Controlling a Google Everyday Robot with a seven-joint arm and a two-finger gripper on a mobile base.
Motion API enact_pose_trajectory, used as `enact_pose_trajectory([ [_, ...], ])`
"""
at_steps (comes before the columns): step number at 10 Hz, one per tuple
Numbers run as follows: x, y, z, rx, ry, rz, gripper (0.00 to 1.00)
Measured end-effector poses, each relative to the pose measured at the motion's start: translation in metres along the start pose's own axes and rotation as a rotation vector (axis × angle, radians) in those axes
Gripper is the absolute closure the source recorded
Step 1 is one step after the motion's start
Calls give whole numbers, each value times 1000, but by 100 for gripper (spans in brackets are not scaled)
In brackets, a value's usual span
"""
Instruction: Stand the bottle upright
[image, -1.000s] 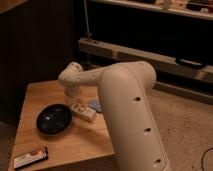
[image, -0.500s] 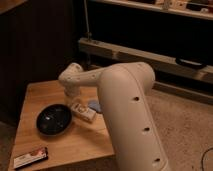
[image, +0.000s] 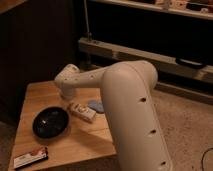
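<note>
We see the bottle (image: 82, 112) lying flat on the wooden table (image: 35, 95), just beside the gripper (image: 69, 100) (open or closed, we cannot tell), between black bowl (image: 50, 123) and blue sponge (image: 96, 106), label unreadable.

The gripper (image: 71, 101), at the far-left end of the bottle (image: 83, 112), sits mostly hidden beneath the wrist. The arm (image: 131, 115) covers part of the blue sponge (image: 95, 105), perhaps its right edge, and is cut off by the bottom edge.

Wooden table (image: 85, 140) — black bowl (image: 50, 122) at left, blue sponge (image: 96, 105) to its right, flat packet (image: 31, 157) at front corner.
</note>
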Motion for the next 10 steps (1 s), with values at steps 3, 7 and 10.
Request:
enact_pose_trajectory([
  [3,-1,9,3,11,9,-8,35],
  [7,-13,-19,-10,30,-25,41,35],
  [10,-26,-39,-36,11,-61,69,35],
])
